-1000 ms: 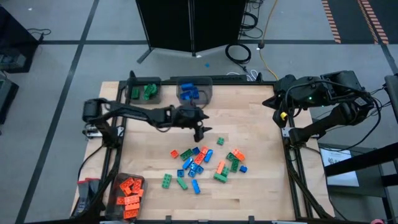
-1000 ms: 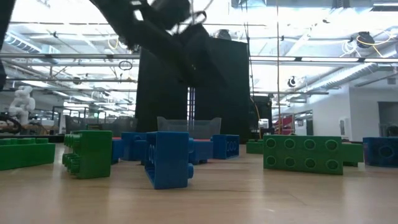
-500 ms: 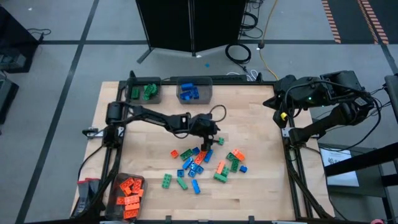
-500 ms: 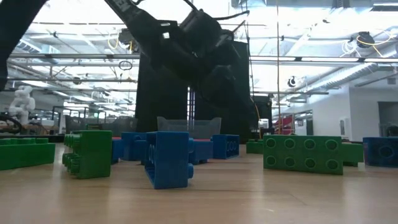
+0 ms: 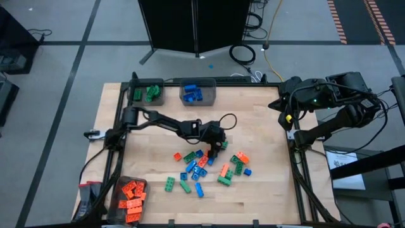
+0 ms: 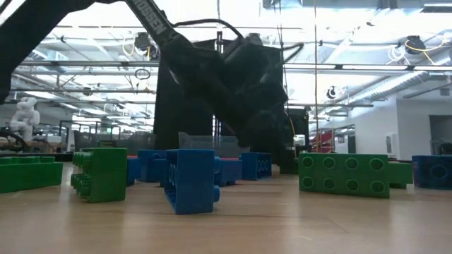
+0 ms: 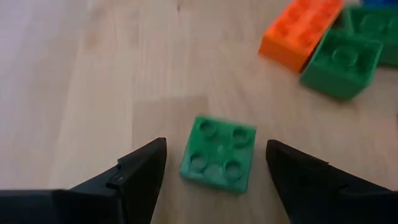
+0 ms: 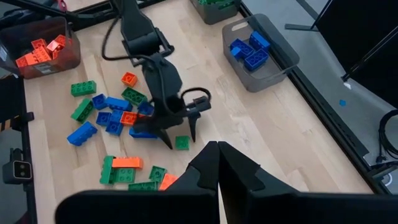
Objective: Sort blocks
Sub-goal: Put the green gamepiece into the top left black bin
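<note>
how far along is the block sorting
Partly done: orange bricks fill one bin, green ones another, blue a third. In hand: the open left gripper straddles a small green brick, not yet gripped. Left: the mixed pile mid-table. The right gripper waits, shut, at the table's edge.

In the high view the left tool [image 5: 216, 144] partly hides the small green block [image 7: 218, 154] beneath it, while in the left wrist view an orange block [image 7: 300, 31] is cut off by the frame's edge.
</note>
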